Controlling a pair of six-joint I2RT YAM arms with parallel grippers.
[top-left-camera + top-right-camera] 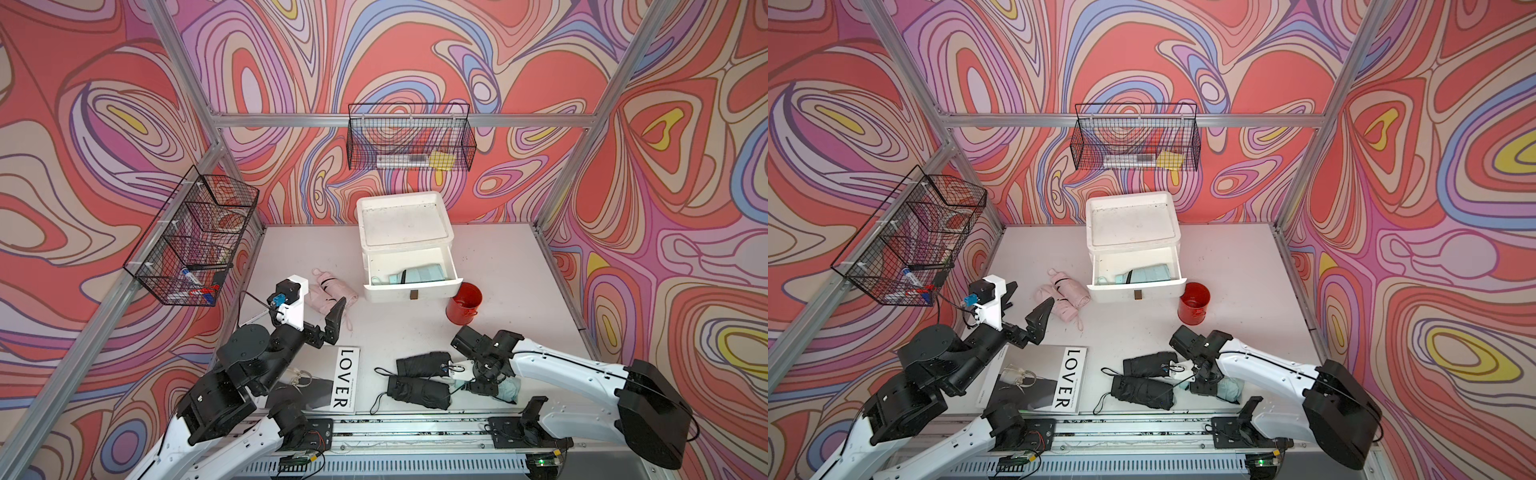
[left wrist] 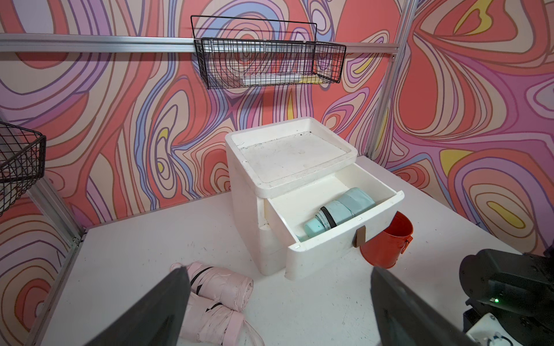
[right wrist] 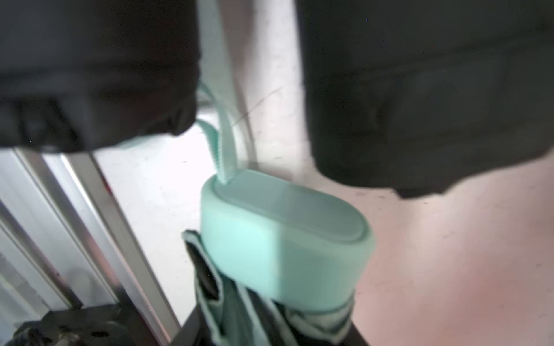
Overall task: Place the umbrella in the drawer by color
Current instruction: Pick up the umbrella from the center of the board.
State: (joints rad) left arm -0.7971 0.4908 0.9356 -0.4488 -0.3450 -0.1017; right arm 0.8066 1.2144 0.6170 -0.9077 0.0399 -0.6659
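The white drawer unit [image 1: 409, 293] stands at the back middle with its drawer pulled out and a mint umbrella [image 1: 419, 275] lying inside. A second mint umbrella [image 3: 284, 248] lies near the front right; my right gripper [image 3: 269, 329] is closing on its folded cloth just behind the handle. Two black umbrellas [image 1: 419, 380] lie just left of it. Two pink umbrellas [image 2: 221, 287] rest left of the drawer unit. My left gripper [image 1: 1025, 303] hovers wide open beside them with nothing between its fingers.
A red bucket [image 1: 464, 301] stands right of the drawer front. A "LOVER" magazine [image 1: 332, 380] lies at the front left under my left arm. Wire baskets hang on the back wall [image 1: 409, 139] and the left wall [image 1: 195, 241]. A metal rail [image 1: 415, 432] runs along the front.
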